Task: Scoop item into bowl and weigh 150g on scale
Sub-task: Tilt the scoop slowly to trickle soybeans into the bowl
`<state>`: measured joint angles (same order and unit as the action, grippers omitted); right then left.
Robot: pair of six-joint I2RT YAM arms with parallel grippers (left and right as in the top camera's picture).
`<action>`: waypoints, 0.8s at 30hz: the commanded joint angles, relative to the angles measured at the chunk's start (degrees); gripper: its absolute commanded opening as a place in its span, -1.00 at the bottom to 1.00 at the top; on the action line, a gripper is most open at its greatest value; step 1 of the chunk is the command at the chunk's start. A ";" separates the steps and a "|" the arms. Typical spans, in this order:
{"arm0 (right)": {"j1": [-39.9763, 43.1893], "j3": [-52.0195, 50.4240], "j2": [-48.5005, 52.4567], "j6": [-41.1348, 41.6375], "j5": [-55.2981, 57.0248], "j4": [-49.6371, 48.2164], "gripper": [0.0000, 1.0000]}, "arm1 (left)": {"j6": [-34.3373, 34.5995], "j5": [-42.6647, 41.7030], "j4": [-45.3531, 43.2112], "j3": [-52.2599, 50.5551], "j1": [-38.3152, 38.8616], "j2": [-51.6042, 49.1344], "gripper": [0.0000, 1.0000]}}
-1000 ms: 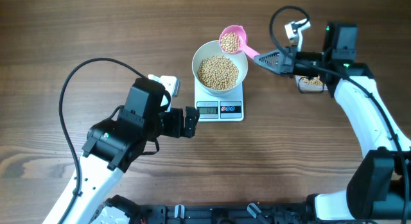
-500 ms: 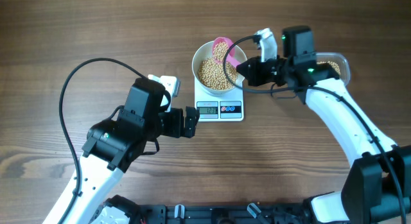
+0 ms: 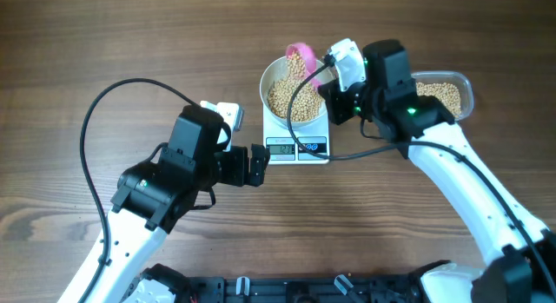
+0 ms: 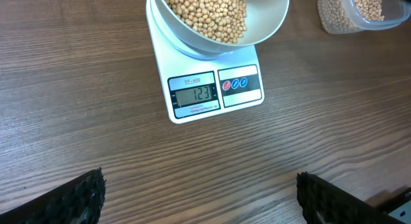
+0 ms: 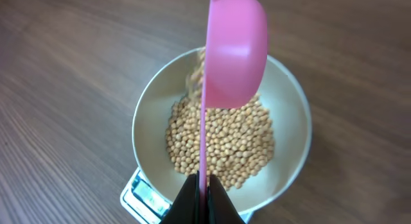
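The white bowl (image 3: 271, 77) sits on the white scale (image 3: 297, 148) and holds a heap of beige beans (image 3: 288, 98). My right gripper (image 3: 328, 79) is shut on the handle of a pink scoop (image 3: 303, 55), which is tipped on its side over the bowl. In the right wrist view the pink scoop (image 5: 236, 47) hangs above the bowl (image 5: 289, 95) and beans (image 5: 196, 73) spill from its left edge onto the pile. The scale (image 4: 209, 92) shows 123 in the left wrist view. My left gripper (image 3: 258, 167) stands open just left of the scale, nothing between its fingers (image 4: 77, 198).
A clear plastic tub (image 3: 445, 93) of beans stands right of the bowl, partly hidden by the right arm, and shows at the top right as the tub (image 4: 359, 12) in the left wrist view. A black cable loops over the scale's front.
The right arm has swung left from the tub to over the bowl and rolled the pink scoop onto its side, so the beans pour out. The left arm has stayed put.
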<state>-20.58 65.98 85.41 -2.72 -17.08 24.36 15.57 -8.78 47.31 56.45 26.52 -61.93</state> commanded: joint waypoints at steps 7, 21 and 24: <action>-0.26 0.55 -2.16 -1.64 2.01 7.26 -0.92 | 0.28 0.74 -0.13 -0.42 0.11 -0.11 1.00; -0.26 0.52 -2.03 -8.46 2.14 6.62 -0.91 | 0.28 0.74 -0.13 -0.42 0.11 -0.11 1.00; -0.26 0.52 -2.03 -8.46 2.21 6.27 -0.91 | 0.28 0.74 -0.13 -0.42 0.11 -0.11 1.00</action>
<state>-20.60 66.04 84.14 -9.32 -15.86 30.92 15.57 -8.78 47.31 56.45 26.52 -61.93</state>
